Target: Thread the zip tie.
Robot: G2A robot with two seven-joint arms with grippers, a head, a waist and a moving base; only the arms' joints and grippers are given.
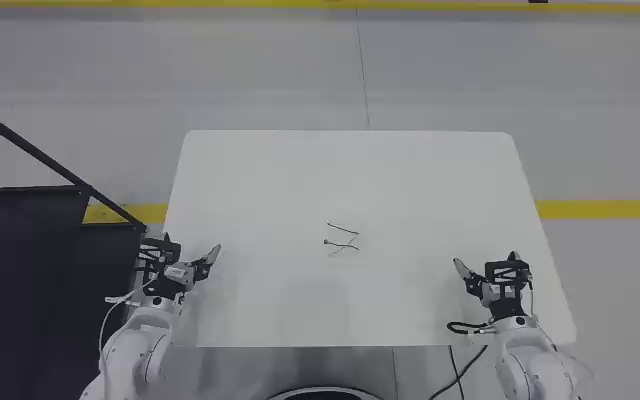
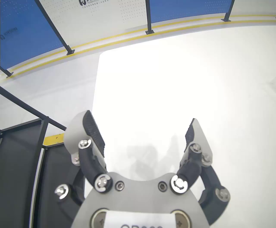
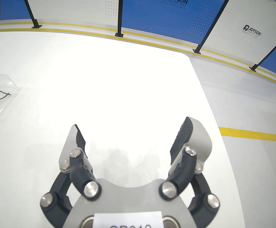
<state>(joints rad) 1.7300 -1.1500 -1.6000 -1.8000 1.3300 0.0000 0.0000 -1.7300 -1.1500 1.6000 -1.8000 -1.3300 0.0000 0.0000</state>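
Observation:
A thin black zip tie (image 1: 342, 239) lies bent on the white table (image 1: 300, 170), near its middle. In the right wrist view the zip tie (image 3: 4, 95) shows at the picture's edge, on what looks like a clear sheet. My left gripper (image 1: 190, 262) hovers over the table's front left corner, open and empty, with both ribbed fingers spread in its own view (image 2: 141, 121). My right gripper (image 1: 487, 270) sits near the front right corner, open with nothing between its fingers (image 3: 132, 125). Both grippers are well apart from the zip tie.
A dark metal frame and black panel (image 1: 40, 260) stand just left of the table, close to my left arm. Grey floor with a yellow line (image 1: 590, 208) surrounds the table. Fence panels (image 3: 151, 17) stand far behind.

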